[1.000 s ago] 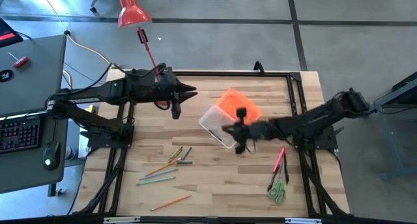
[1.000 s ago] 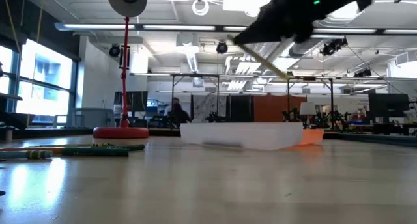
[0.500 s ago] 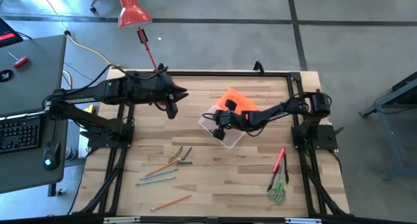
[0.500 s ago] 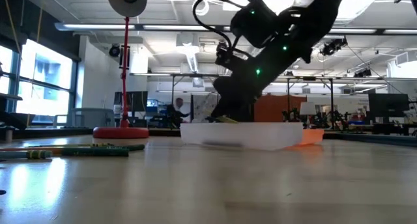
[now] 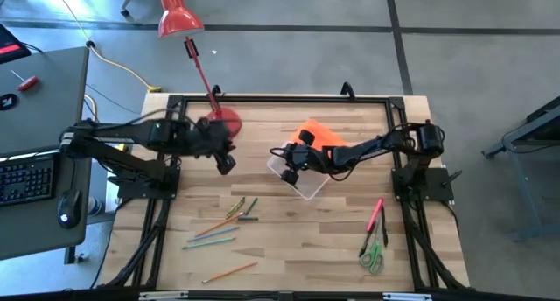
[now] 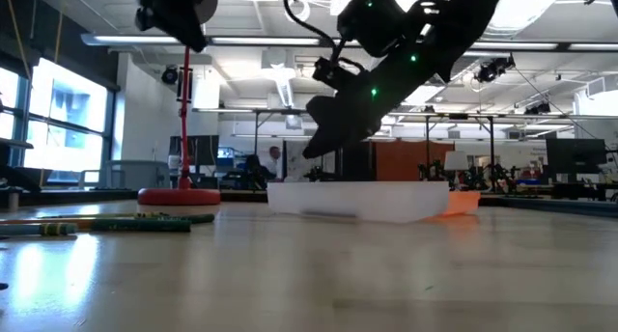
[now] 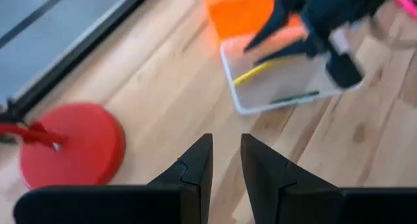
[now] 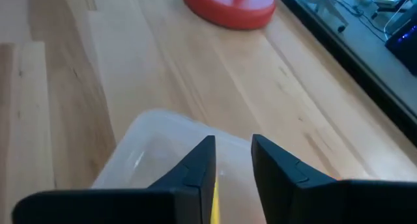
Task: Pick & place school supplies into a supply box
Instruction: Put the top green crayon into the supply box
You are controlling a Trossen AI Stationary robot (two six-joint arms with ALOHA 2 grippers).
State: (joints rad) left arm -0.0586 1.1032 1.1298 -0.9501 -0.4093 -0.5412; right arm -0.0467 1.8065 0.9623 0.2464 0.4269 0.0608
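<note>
The clear supply box (image 5: 300,177) rests flat on the table, its orange lid (image 5: 322,138) beside it on the far side. A yellow pencil (image 7: 259,71) and a dark pen (image 7: 294,98) lie inside. My right gripper (image 5: 285,157) hovers above the box's left end, open and empty (image 8: 232,140). My left gripper (image 5: 226,164) hangs open over bare wood (image 7: 225,138), left of the box. Several loose pencils (image 5: 226,227) lie near the table's left front. A red pen (image 5: 376,215) and green-handled scissors (image 5: 374,257) lie at the right front.
The red lamp's round base (image 5: 219,123) stands on the far left of the table, just beyond my left gripper, its stem leaning away past the far edge. A black frame runs round the tabletop. Bare wood lies between the box and the loose pencils.
My right arm came down to the box carrying a pencil, then rose a little; a yellow pencil now lies in the box. My left gripper drew back toward the table's near-left, uncovering the lamp base.
</note>
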